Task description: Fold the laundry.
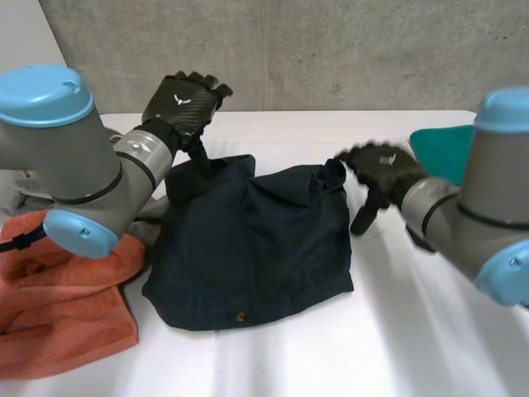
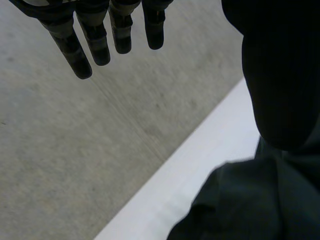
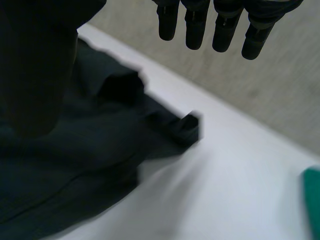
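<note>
both my left hand (image 1: pixel 186 99) and right hand (image 1: pixel 382 172) hang open, fingers straight, by the upper corners of the dark garment (image 1: pixel 252 244) at centre frame on the table (image 1: pixel 413 347). it looks soft, limp, light; i'd pinch those corners.

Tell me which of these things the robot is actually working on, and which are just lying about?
In the job: dark blue garment; left hand and right hand, both open, near its far corners.
Lying about: orange towel beside the garment on the left hand's side; teal cloth beyond the right hand. Both may be laundry waiting.
</note>
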Robot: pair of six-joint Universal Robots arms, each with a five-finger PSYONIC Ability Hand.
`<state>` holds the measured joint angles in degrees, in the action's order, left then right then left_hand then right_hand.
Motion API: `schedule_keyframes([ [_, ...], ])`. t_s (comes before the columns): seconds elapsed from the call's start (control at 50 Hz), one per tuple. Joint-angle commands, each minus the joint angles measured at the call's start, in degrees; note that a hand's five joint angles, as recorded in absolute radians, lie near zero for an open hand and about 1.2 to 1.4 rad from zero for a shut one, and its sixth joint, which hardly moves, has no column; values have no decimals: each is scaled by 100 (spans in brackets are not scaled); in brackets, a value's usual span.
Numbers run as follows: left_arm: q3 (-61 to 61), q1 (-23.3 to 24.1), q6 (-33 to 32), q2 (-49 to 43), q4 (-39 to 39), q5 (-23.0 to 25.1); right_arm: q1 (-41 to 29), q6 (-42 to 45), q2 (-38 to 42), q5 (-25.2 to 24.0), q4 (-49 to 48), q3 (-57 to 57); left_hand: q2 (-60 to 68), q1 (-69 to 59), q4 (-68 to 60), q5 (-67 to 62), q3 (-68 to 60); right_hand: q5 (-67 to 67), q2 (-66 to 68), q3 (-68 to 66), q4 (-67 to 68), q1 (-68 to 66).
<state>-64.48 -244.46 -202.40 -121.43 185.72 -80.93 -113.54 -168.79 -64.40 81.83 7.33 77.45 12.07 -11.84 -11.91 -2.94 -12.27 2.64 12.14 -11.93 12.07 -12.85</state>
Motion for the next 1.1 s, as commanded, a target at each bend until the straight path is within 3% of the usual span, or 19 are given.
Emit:
schedule_keyframes([
  [0.02, 918, -497, -677, -1031, -545, 701, -98, -970, 611, -45, -1274, 754, -207, 184, 191, 294, 227, -264, -214, 193, -207, 285],
  [0.18, 1596, -726, -1170, -1936, -704, 983, -423, -1182, 1342, 236, -1770, 439, -207, 184, 191, 294, 227, -264, -214, 193, -207, 285],
  [0.24, 1701, -735, -1249, -2086, -748, 913, -494, -1173, 1553, 535, -1805, 236, 2984, -3007, -3000, -2896, -2964, 2300, 2349, -2371, 2357, -2279],
  [0.26, 1693, -726, -1258, -2086, -756, 834, -511, -1156, 1640, 666, -1840, 140, 5108, -5131, -5124, -5021, -5088, 4558, 4607, -4629, 4615, -4537],
  [0.28, 1658, -708, -1258, -2069, -757, 773, -511, -1138, 1667, 711, -1866, 96, 5929, -5952, -5945, -5841, -5909, 5446, 5496, -5518, 5504, -5426],
  [0.3, 1640, -691, -1249, -2034, -748, 720, -503, -1129, 1685, 764, -1849, 52, 6520, -6543, -6536, -6432, -6500, 6421, 6471, -6493, 6478, -6401],
  [0.36, 1439, -603, -1188, -1797, -713, 421, -406, -1033, 1607, 984, -1901, -36, 6793, -6816, -6809, -6706, -6773, 6736, 6786, -6807, 6793, -6715],
  [0.48, 779, -304, -872, -708, -572, -141, 103, -357, 939, 914, -2287, -519, 6793, -6816, -6809, -6706, -6773, 6736, 6786, -6807, 6793, -6715],
  [0.54, 402, -76, -451, -32, -572, -361, 262, 179, 920, 712, -2376, -1282, 6793, -6816, -6809, -6706, -6773, 6736, 6786, -6807, 6793, -6715],
  [0.7, -758, 715, 964, 1393, -669, -959, 394, 716, 1974, -70, -1674, -3892, 6793, -6816, -6809, -6706, -6773, 6736, 6786, -6807, 6793, -6715],
  [0.78, -1382, 1128, 1387, 1543, -634, -1179, 429, 786, 2686, -439, -1506, -4799, 6793, -6816, -6809, -6706, -6773, 6736, 6786, -6807, 6793, -6715],
  [0.9, -1823, 1454, 1747, 939, -274, -1766, 350, 1330, 3441, -537, -1777, -4731, 6793, -6816, -6809, -6706, -6773, 6534, 6583, -6605, 6591, -6513],
  [0.96, -1770, 1445, 1774, 622, -150, -2022, 367, 1507, 3627, -396, -2094, -4528, 6793, -6816, -6809, -6706, -6773, 3885, 3935, -3956, 3942, -3864],
  [0.98, -1674, 1376, 1774, 455, -115, -2136, 385, 1568, 3715, -196, -2356, -4415, 5396, -5419, -5412, -5309, -5376, 810, 860, -882, 867, -790],
  [1.0, -1630, 1349, 1765, 375, -132, -2189, 385, 1595, 3742, -72, -2472, -4353, 4450, -4473, -4466, -4362, -4430, -264, -214, 193, -207, 285],
  [1.04, -1542, 1279, 1765, 278, -202, -2286, 403, 1630, 3724, 183, -2674, -4230, 2231, -2254, -2247, -2144, -2211, -264, -214, 193, -207, 285],
  [1.06, -1481, 1226, 1731, 304, -333, -2347, 438, 1613, 3602, 384, -2797, -4098, 321, -344, -338, -234, -301, -264, -214, 193, -207, 285],
  [1.1, -1428, 1173, 1686, 392, -492, -2392, 473, 1517, 3374, 544, -2807, -3914, -207, 184, 191, 294, 227, -264, -214, 193, -207, 285],
])
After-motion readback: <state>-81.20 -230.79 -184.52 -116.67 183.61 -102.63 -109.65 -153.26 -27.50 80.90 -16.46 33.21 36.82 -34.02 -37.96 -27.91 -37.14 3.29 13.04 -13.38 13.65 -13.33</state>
